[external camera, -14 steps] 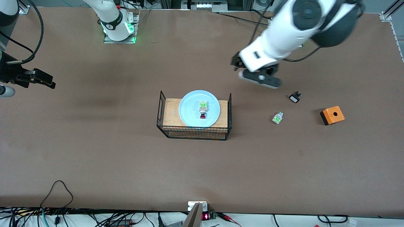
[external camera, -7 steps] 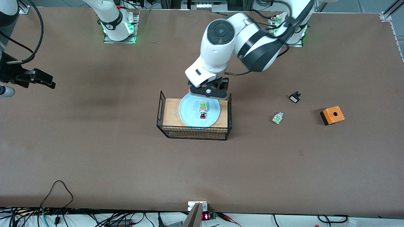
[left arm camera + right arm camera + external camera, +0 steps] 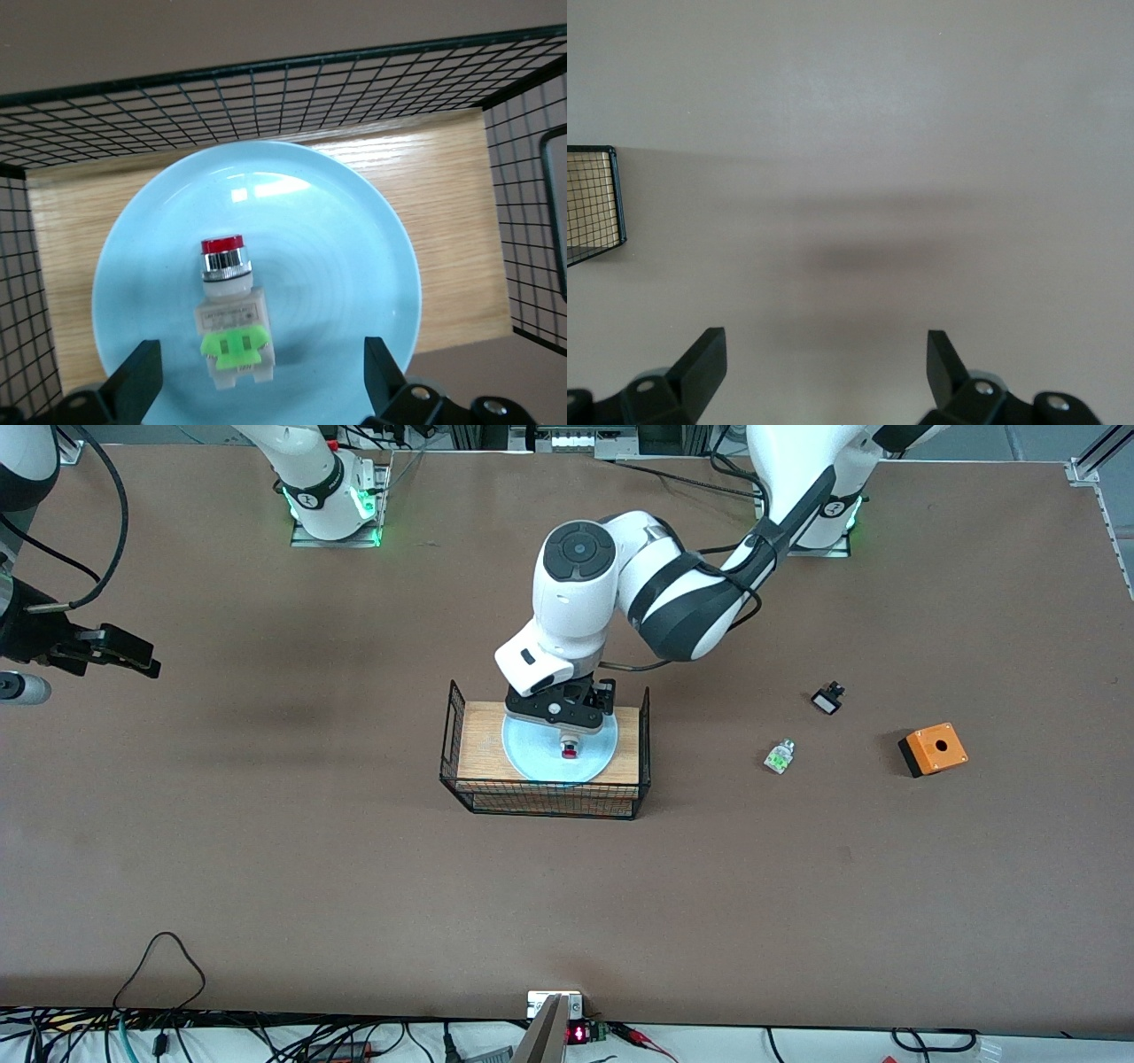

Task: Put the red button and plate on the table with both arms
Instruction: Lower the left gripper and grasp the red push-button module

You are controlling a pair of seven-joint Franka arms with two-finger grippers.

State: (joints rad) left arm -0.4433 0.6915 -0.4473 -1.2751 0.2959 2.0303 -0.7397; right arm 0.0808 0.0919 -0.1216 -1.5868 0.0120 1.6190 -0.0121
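The red button (image 3: 570,750) lies on the pale blue plate (image 3: 532,748), which rests on the wooden top of the wire-sided basket (image 3: 478,740) at the table's middle. In the left wrist view the button (image 3: 229,312) shows its red cap, whitish body and green end block, on the plate (image 3: 337,257). My left gripper (image 3: 560,715) hangs open just above the button; its fingers (image 3: 137,382) stand wide on either side of the green end, not touching. My right gripper (image 3: 111,651) is open and empty over the bare table (image 3: 266,850) at the right arm's end; it also shows in its own wrist view (image 3: 824,363).
Toward the left arm's end lie a clear-green block (image 3: 779,757), a small black part (image 3: 827,698) and an orange box with a hole (image 3: 933,749). The basket's wire walls (image 3: 266,88) rise round the plate. A basket corner (image 3: 594,204) shows in the right wrist view.
My left arm has swung from over bare table across to the basket and come down over the button. The right arm has barely moved.
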